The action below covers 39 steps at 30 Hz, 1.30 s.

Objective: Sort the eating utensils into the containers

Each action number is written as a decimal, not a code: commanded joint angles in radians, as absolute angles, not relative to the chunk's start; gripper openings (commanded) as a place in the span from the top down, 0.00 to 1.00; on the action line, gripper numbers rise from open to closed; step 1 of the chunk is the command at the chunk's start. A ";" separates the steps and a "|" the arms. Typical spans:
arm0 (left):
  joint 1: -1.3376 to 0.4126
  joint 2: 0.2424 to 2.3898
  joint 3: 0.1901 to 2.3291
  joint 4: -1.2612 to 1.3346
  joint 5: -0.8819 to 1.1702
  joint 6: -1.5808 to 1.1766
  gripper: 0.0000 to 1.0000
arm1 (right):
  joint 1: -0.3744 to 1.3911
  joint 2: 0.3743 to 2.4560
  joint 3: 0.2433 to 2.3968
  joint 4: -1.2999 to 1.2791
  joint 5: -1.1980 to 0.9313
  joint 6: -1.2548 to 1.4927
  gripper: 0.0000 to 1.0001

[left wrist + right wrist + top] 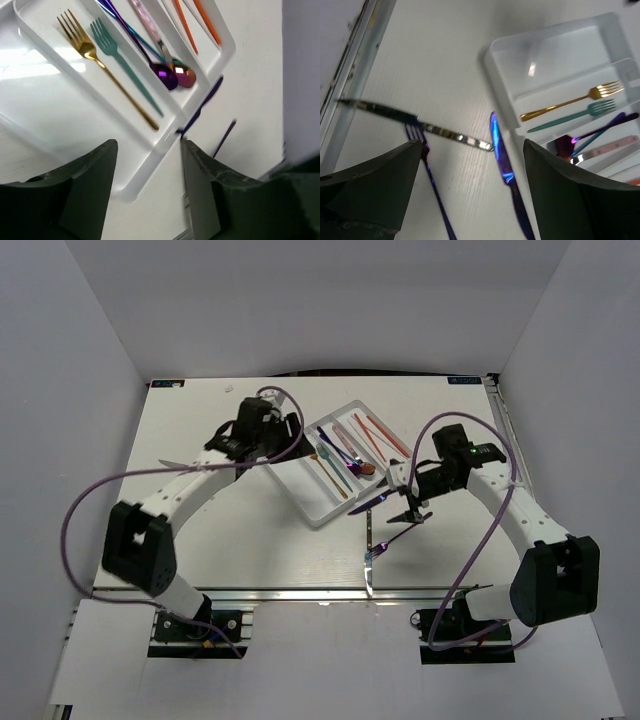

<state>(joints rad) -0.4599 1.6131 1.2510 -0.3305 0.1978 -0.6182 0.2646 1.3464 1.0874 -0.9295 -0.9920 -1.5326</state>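
From above, your left fingers (288, 440) hung at the left edge of the white tray (300, 483), which lay slantwise mid-table; your right fingers (412, 502) hung near its right side, over loose cutlery on the table (220, 560); there a blue knife (368, 504) lay just beside the tray wall, with a purple fork (395, 538) and a silver knife (369, 565) nearer you.

Through the left wrist camera, your left fingers (100, 170) stood apart and held nothing; beyond them a gold fork (100, 62) and a teal fork (125, 65) shared one compartment, a purple spoon (162, 75) lay in the next, and orange chopsticks (185, 25) lay further over; the blue knife (200, 107) rested outside, against the tray corner.

Through the right wrist camera, your right fingers (400, 170) were spread wide and empty above the table; the silver knife (435, 130) crossed the purple fork (427, 165), its handle end near the blue knife (506, 170); the tray (545, 60) sat beyond, with both forks inside.
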 commanded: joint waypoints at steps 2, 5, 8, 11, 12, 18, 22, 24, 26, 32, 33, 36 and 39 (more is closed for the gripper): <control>-0.428 1.363 1.071 -0.221 0.377 -0.338 0.31 | 0.285 1.354 1.011 -1.128 -0.795 -1.888 0.12; -0.428 1.194 0.938 -0.196 0.335 -0.279 0.24 | 0.314 1.373 0.965 -1.045 -0.679 -1.832 0.14; -0.428 1.068 0.861 -0.233 0.244 -0.213 0.22 | 0.374 1.411 0.914 -0.950 -0.551 -1.757 0.18; -0.426 0.976 0.815 -0.261 0.132 -0.163 0.20 | 0.391 1.462 0.885 -0.898 -0.482 -1.710 0.22; -0.426 0.953 0.795 -0.256 0.085 -0.163 0.18 | 0.393 1.476 0.884 -0.876 -0.474 -1.700 0.24; -0.426 0.888 0.756 -0.248 0.109 -0.152 0.15 | 0.397 1.555 0.881 -0.795 -0.431 -1.640 0.31; -0.426 0.885 0.762 -0.258 0.114 -0.150 0.15 | 0.403 1.585 0.870 -0.759 -0.390 -1.615 0.36; -0.426 0.877 0.762 -0.258 0.112 -0.150 0.15 | 0.413 1.598 0.864 -0.752 -0.382 -1.609 0.42; -0.426 0.871 0.761 -0.259 0.103 -0.152 0.15 | 0.423 1.608 0.851 -0.744 -0.373 -1.605 0.47; -0.426 0.857 0.759 -0.258 0.087 -0.152 0.15 | 0.439 1.609 0.821 -0.739 -0.353 -1.611 0.67; -0.426 0.856 0.759 -0.256 0.087 -0.152 0.15 | 0.439 1.606 0.816 -0.738 -0.350 -1.614 0.70; -0.426 0.857 0.759 -0.258 0.084 -0.149 0.15 | 0.439 1.589 0.795 -0.733 -0.345 -1.629 0.75; -0.426 0.853 0.759 -0.258 0.074 -0.150 0.15 | 0.437 1.560 0.767 -0.723 -0.338 -1.652 0.81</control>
<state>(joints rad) -0.4274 0.8768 0.7586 -0.2596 0.0921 -0.1596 0.4286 1.5475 0.8326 -0.7353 -0.3874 -1.6157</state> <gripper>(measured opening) 0.845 0.210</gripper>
